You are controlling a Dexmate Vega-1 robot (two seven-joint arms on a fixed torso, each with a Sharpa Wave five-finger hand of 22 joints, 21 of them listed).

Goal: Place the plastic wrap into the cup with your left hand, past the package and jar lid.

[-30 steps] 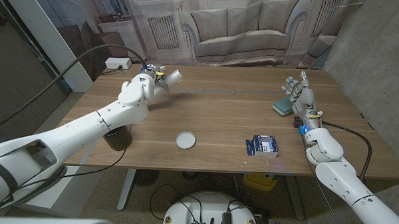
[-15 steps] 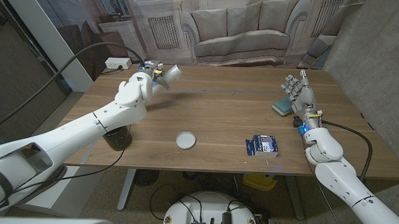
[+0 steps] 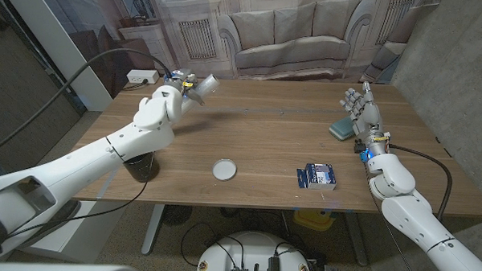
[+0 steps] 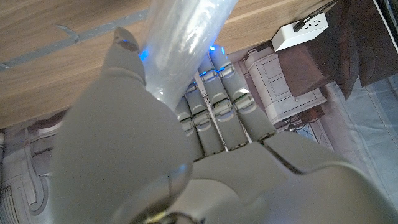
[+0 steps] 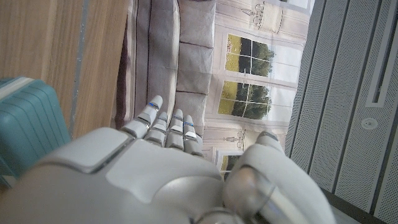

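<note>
Two arms: both reach in over the desk, the left far out toward its back left part, the right at the right edge.
Desk: wood; it carries the cup, jar lid, package and a teal box.
Left hand: raised above the desk, fingers curled around the plastic wrap, thumb against its other side.
Right hand: upright beside the teal box, fingers spread, holding nothing.
Cup: dark, standing near the front left edge under the left forearm.
Plastic wrap: a pale roll sticking out of the left hand, long axis slanting up and toward the desk's back.
Package: blue and white, front right.
Jar lid: white disc, front middle, between cup and package.
Key relation: the cup lies toward the robot from the held roll, well apart and lower; the left hand is much the nearer.
Change: over the last second the left hand has risen slightly with the roll; the right hand is unmoved.
</note>
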